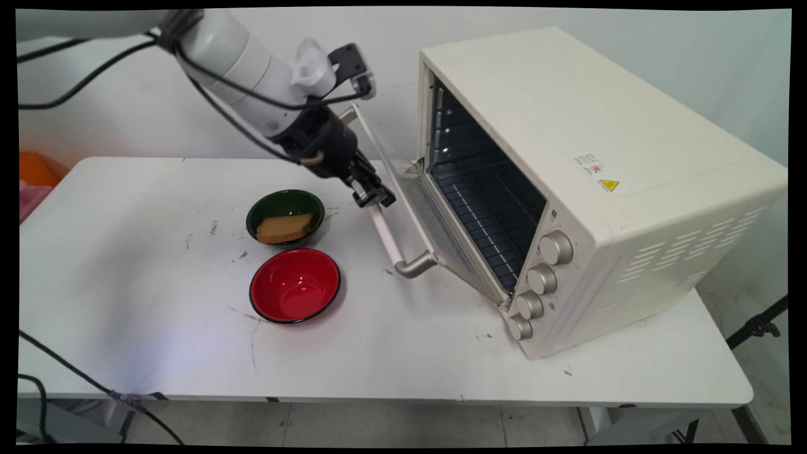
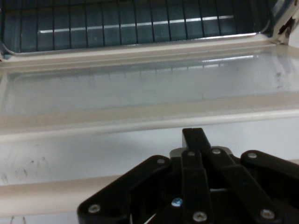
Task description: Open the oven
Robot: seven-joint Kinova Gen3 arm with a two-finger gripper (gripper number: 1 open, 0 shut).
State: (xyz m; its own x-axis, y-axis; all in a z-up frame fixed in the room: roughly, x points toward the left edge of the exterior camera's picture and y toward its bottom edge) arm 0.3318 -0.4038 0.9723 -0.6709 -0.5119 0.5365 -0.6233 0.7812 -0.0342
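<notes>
Black two-finger end effector (image 1: pixel 373 197), fingers pressed together on the cream bar handle (image 1: pixel 386 233) of the half-lowered glass door (image 1: pixel 410 202) of the cream toaster oven (image 1: pixel 567 189); the handle looks rigid and smooth. Beside it: green bowl with bread (image 1: pixel 285 216), red bowl (image 1: pixel 294 285).

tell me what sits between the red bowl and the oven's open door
Nothing stands there: in the main view, only bare, scuffed table separates the red bowl from the oven door and its handle.
</notes>
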